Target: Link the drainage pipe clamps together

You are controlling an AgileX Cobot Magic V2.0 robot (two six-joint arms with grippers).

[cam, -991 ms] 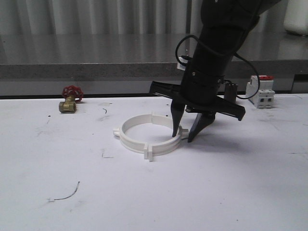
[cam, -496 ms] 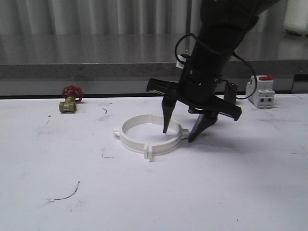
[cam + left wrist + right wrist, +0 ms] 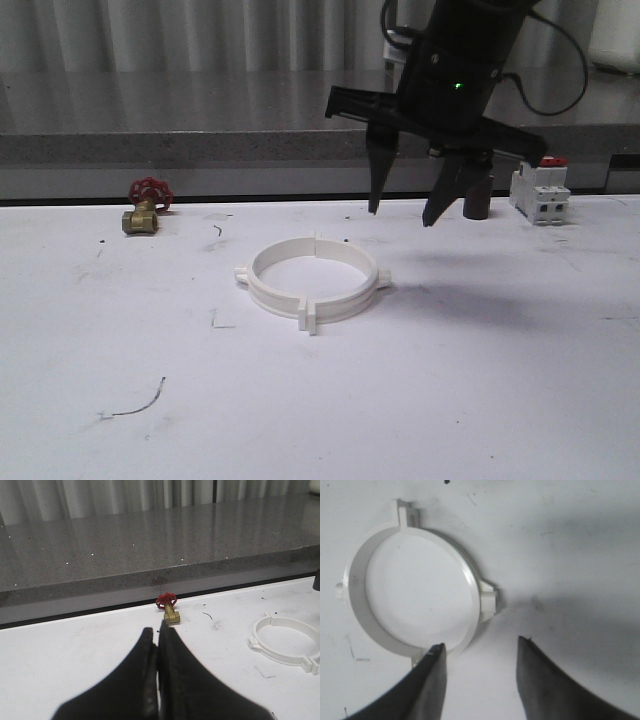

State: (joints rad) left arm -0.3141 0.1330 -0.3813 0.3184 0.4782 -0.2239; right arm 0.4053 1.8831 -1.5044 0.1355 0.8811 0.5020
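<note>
right gripper [image 3: 403,208] hangs above the white table [image 3: 480,400] with its black fingers spread apart, holding nothing, over the far right side of the two white plastic half-ring drainage pipe clamps [image 3: 312,278]. these lie flat mid-table, joined into a closed ring with tabs meeting at front and back. left gripper [image 3: 157,645] has its fingers pressed together, empty, pointing toward a small brass valve with a red handwheel [image 3: 168,607]. a white boxy breaker with a red top [image 3: 541,190] stands at the table's far right.
</note>
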